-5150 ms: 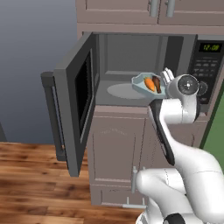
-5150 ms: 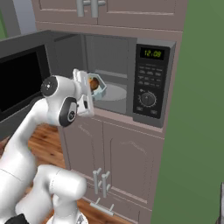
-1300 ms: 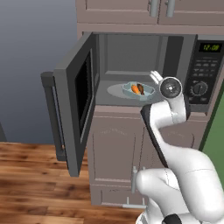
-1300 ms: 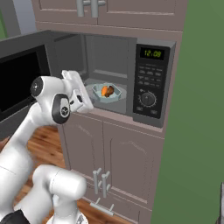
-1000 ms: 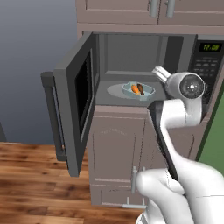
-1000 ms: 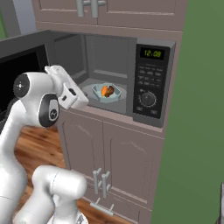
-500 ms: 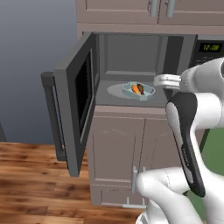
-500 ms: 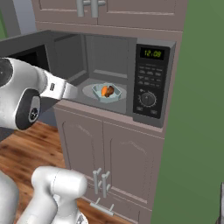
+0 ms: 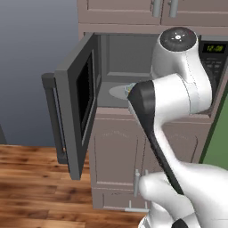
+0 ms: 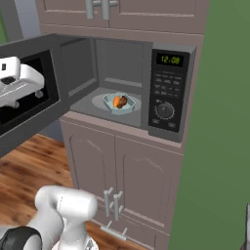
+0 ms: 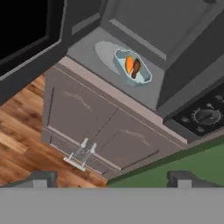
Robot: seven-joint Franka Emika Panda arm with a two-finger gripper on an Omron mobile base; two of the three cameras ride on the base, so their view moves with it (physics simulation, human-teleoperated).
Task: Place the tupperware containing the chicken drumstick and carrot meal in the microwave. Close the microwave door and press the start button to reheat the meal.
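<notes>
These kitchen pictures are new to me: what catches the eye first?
The microwave stands wide open, its door swung out to the left. On the round plate inside sits a pale tupperware holding a bright orange carrot and a dark chicken drumstick. The gripper, open and empty, hangs back outside the cavity.

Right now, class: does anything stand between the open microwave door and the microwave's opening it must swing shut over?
The robot arm does. The tupperware sits wholly inside the microwave, and the microwave door stands wide open with no other object in the gap.
</notes>
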